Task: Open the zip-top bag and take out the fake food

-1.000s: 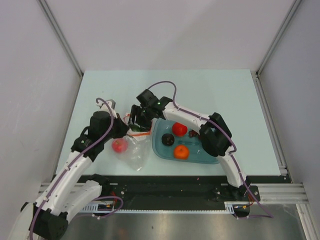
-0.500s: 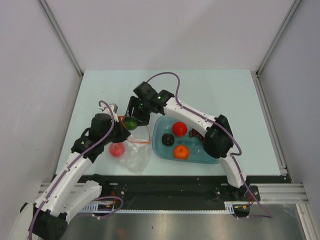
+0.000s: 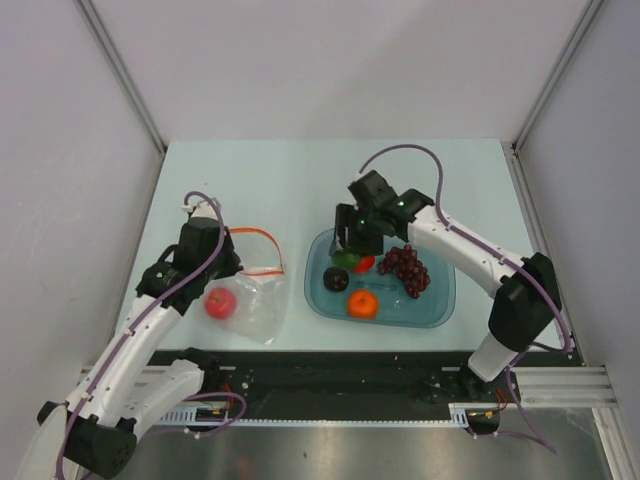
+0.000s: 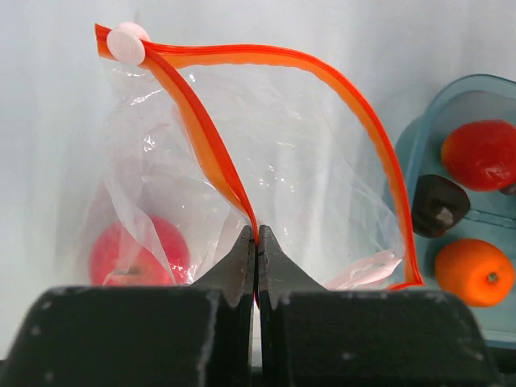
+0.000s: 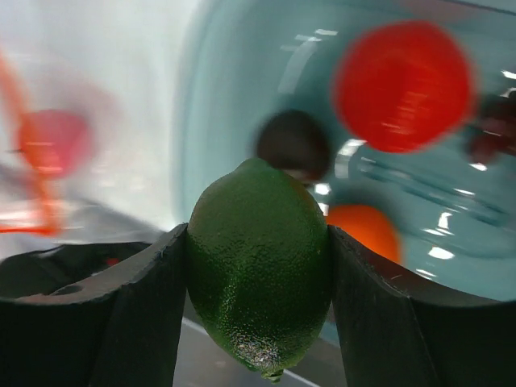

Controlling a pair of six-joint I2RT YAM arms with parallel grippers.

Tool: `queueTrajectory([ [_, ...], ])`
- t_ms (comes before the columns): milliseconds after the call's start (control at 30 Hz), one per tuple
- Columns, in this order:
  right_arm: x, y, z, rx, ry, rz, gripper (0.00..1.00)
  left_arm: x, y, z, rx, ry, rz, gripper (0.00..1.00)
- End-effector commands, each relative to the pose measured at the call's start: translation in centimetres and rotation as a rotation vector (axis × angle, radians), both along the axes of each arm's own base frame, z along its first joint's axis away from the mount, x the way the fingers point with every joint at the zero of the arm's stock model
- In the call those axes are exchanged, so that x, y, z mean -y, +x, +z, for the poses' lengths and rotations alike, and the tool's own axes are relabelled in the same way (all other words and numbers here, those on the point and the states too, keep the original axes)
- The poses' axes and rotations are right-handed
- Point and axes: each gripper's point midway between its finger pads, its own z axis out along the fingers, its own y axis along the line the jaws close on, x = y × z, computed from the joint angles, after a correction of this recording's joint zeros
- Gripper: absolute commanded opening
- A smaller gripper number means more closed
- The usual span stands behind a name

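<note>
Trouble could come two ways. The right end effector point(image 5: 258, 266) squeezed the green fruit point(image 3: 345, 259), with the tub point(image 3: 437, 306) below it. Dropped from too high, the fruit might bounce onto the tabletop point(image 3: 420, 180). The left end effector point(image 4: 256, 242) pinched the bag point(image 4: 306, 185) by its orange strip point(image 4: 205, 137). A slip would shut the mouth over the red fruit point(image 4: 133, 250) just ahead.

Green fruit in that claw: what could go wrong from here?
The green fruit is pinched only at its sides by the right gripper; it might slip, or bounce off the fruits in the teal tub. The left gripper holds just the zip strip of the bag; if it slips, the mouth could close over the red fruit inside.
</note>
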Motion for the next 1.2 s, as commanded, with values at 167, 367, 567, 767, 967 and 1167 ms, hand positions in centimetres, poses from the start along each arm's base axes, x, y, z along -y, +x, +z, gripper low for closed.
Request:
queueTrajectory([
  [167,9.8,-2.3,-6.0,-0.01,-0.268,0.028,0.43,-3.3,1.7,4.0,0.085,0.159,0.071,0.0],
  [367,11.1,-2.5,-8.0,-0.045,-0.282,0.016,0.61,-6.7,2.3,5.7,0.09,0.268,0.171,0.0],
  [567,11.5,-2.6,-8.5,-0.051,-0.31,0.02,1.0,-7.4,3.6,6.8,0.132,0.355,0.144,0.0],
  [767,10.2,-1.2,-6.0,0.024,-0.263,0.014,1.0,-3.8,5.6,4.2,0.114,0.31,-0.077,0.0],
  [967,3.3,1.5,1.0,0.203,0.001,0.035,0.92,-0.6,5.3,4.0,0.124,0.182,-0.196,0.0],
  [1167,-7.0,2.1,8.6,0.336,0.311,0.101,0.67,0.2,4.7,3.4,0.098,0.117,-0.194,0.0],
])
